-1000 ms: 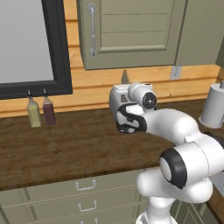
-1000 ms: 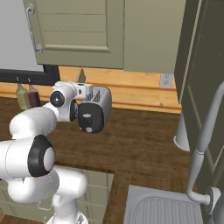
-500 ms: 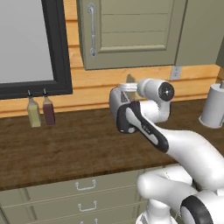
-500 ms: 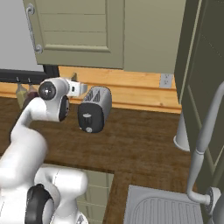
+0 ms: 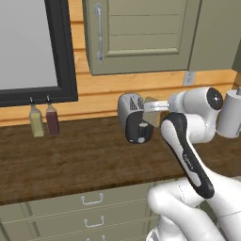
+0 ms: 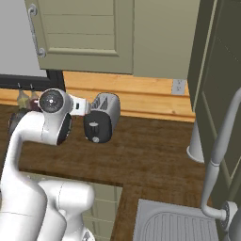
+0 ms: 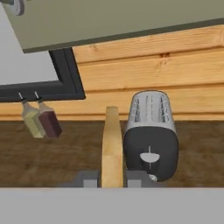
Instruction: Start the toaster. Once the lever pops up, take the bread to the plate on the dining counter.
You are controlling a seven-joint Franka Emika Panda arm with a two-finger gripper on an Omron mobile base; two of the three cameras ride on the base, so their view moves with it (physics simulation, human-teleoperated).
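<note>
Looking along the hand [image 7: 112, 179], the hand view shows the bread [image 7: 112, 146] standing on its edge, pinched between the two dark fingers, just left of the toaster [image 7: 151, 135]. This view also shows the toaster's black front with its small white knob. The left base view shows the bread [image 5: 151, 113] only as a small tan corner beside the toaster [image 5: 134, 118], held up off the wood. In the right base view the arm hides the bread. The toaster [image 6: 101, 116] sits on a dark brown counter [image 6: 150, 155]. Two little bottles [image 5: 43, 120] stand by the wall. Green cupboards [image 5: 136, 35] hang above, and a sink [image 6: 179, 223] is to the right.
</note>
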